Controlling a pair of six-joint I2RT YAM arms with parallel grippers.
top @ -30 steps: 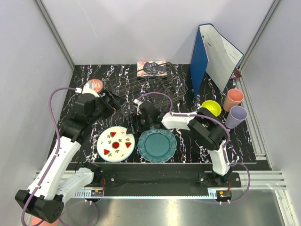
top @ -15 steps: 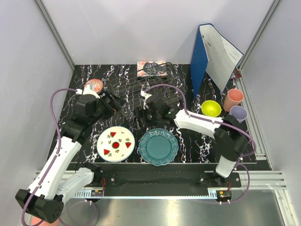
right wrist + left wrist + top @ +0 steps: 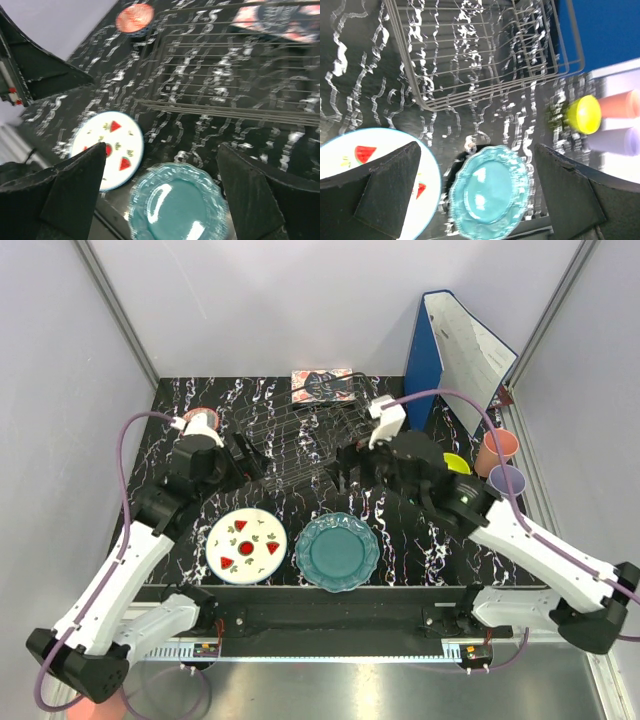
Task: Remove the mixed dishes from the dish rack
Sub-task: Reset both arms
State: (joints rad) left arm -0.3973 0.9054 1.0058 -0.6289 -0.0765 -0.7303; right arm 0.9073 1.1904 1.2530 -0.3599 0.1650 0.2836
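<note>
The grey wire dish rack (image 3: 310, 430) stands at the back middle; no dish shows in it. The white watermelon plate (image 3: 246, 546) and teal scalloped plate (image 3: 337, 551) lie flat in front of it. The yellow-green bowl (image 3: 457, 463), pink cup (image 3: 497, 448) and lilac cup (image 3: 507, 482) stand at the right. The red-orange bowl (image 3: 200, 420) sits at the back left, half hidden. My left gripper (image 3: 245, 455) is open and empty at the rack's left end. My right gripper (image 3: 345, 468) is open and empty above the rack's front right corner. Both plates show between the open fingers in the wrist views (image 3: 490, 192) (image 3: 175, 205).
A patterned book (image 3: 322, 385) lies behind the rack. A blue binder (image 3: 425, 360) stands open at the back right. The black marbled mat (image 3: 410, 540) ends at the metal rail in front. Grey walls close in both sides.
My right arm has lifted and swung right, from low between the plates to above the rack's front right corner. My left gripper has stayed at the rack's left end.
</note>
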